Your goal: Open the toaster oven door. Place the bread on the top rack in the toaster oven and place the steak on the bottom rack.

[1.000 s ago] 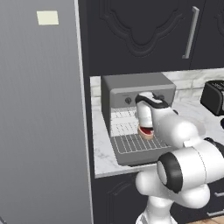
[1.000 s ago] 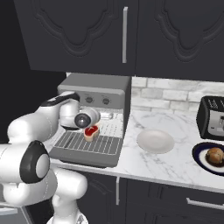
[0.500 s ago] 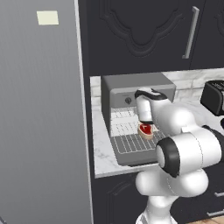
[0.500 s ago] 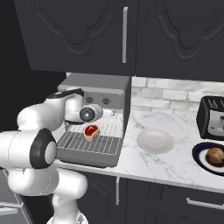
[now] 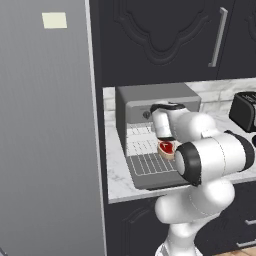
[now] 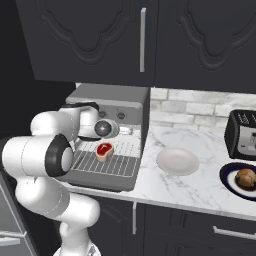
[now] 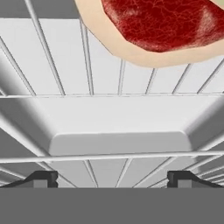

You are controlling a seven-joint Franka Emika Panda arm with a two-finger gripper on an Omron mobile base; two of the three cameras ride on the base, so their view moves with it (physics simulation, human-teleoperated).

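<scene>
Now steak lies on bottom rack; gripper spread wide, empty. Best lift straight clear, avoiding the bars.

steak lies on bottom rack, before toaster oven.

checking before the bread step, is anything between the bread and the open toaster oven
A white bowl sits on the counter between the bread, on its dark plate, and the toaster oven. Its door is down.
</scene>
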